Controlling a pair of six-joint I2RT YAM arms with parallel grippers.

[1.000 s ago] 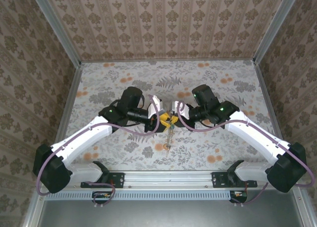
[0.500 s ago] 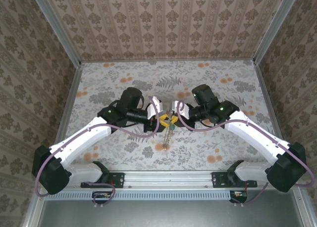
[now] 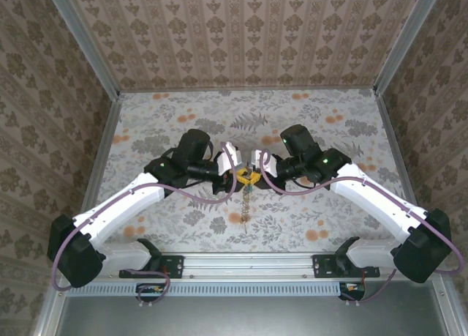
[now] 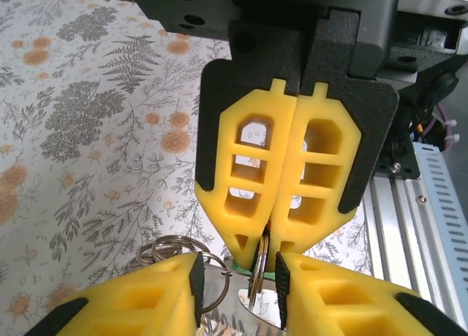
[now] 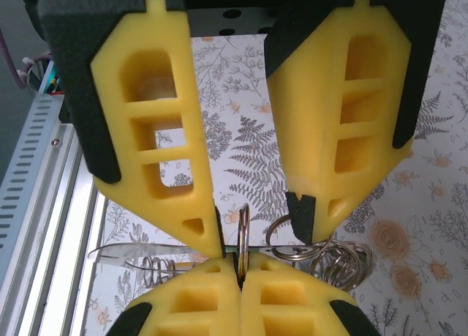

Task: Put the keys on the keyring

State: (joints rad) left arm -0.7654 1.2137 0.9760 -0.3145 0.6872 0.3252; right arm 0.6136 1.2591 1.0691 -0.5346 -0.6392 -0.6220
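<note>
**Change since a second ago:** the right arm [image 3: 373,193] has hardly moved its wrist. The left arm [image 3: 124,204] has nudged its wrist slightly away from the bases. The two remain nose to nose over the middle.

**Tabletop** [image 3: 329,204]: floral covering, papered panels on three sides.

**Right pincer** [image 5: 238,266]: closed tight, nipping the keyring [image 5: 243,222] by its lower edge. The hoop stands upright and edge-on, lifted off the tabletop.

**Left pincer** [image 4: 238,277]: jaws narrow but apart, one finger on either side of the hoop, tip to tip with its partner. Whether it nips a key I cannot tell.

**Chain** [image 3: 246,203]: hangs from the meeting point toward the bases.

**Silver split rings** [image 5: 307,249]: bunched just beside the hoop.

**Key blade** [image 5: 117,252]: silvery, poking out sideways near the bunch. A green sliver against the hoop looks like a key head.

**Progress, as I judge it:** mid-threading. The hoop is secured and presented, and a key seems to be at its edge. How many keys already ride on it is hidden, so seating this one and any others is still to do.
</note>
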